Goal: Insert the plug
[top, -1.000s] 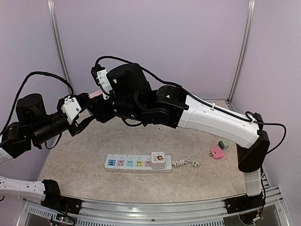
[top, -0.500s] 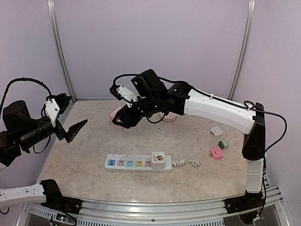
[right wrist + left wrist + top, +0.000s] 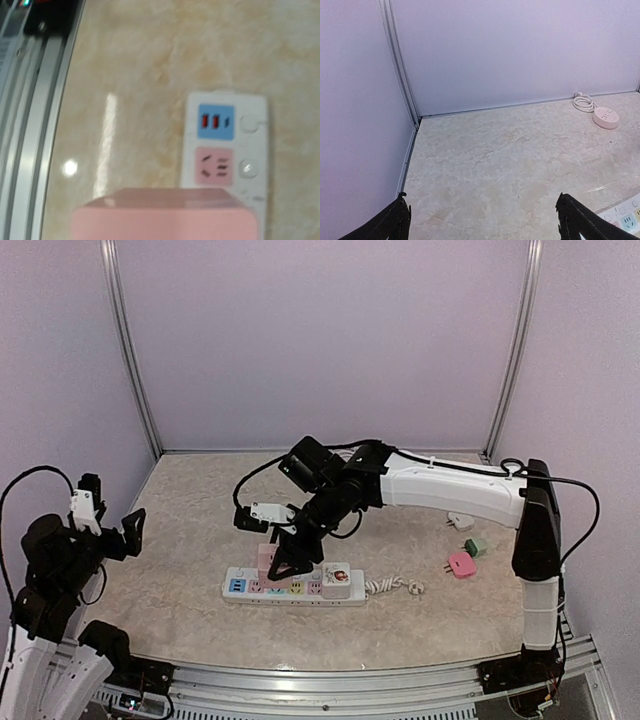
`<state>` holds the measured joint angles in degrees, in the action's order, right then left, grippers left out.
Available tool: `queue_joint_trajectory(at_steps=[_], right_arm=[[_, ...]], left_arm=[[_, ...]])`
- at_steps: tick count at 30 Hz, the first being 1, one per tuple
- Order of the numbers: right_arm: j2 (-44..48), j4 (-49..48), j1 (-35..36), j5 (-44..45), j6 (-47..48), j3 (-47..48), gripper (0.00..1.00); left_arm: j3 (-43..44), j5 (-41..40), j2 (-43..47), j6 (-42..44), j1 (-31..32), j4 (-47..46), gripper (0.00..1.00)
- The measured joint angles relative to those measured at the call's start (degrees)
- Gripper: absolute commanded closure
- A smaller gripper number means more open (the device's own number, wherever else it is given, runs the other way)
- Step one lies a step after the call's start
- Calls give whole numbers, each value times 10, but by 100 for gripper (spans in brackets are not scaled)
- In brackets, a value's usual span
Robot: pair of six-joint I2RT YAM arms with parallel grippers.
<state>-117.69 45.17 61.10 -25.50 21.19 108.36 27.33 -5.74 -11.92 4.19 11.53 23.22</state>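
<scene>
Step in hand: alignment before insertion.

Found plug (image 3: 267,558), pink, poised just above left half of strip (image 3: 240,587). Judged not yet seated.

Clamped in right gripper (image 3: 282,564), jaws closed on plug body. Read from top view only, since wrist view shows plug's flat face and no fingers.

Wrist view: blue socket (image 3: 216,121) at strip's top end, pink socket (image 3: 212,167) just below it. Blurred here, so possibly hovering slightly past pink socket; cannot place prongs.

Noted white block (image 3: 337,580) already occupying right end of strip.

Further right on table (image 3: 180,620): loose plugs (image 3: 460,563), well apart from strip.

Left gripper (image 3: 481,215) parked at near left edge, jaws wide apart, holding nothing.

Next move, as judged:
- Centre prongs over pink socket, assumed the colour match.
- Level plug face with strip.
- Press straight down.
- Watch for strip sliding under an off-axis push, with nothing steadying it.
</scene>
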Motion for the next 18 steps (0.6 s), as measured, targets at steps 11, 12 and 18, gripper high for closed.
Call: queue_joint_trajectory(at_steps=[11, 12, 18], right_arm=[[0, -14, -1, 30, 34, -84, 100], [0, -20, -1, 34, 34, -89, 100], [0, -55, -8, 46, 30, -109, 100]], left_arm=[[-74, 33, 49, -89, -101, -24, 1], [-75, 37, 50, -91, -106, -27, 1], [-79, 44, 53, -99, -141, -41, 1]])
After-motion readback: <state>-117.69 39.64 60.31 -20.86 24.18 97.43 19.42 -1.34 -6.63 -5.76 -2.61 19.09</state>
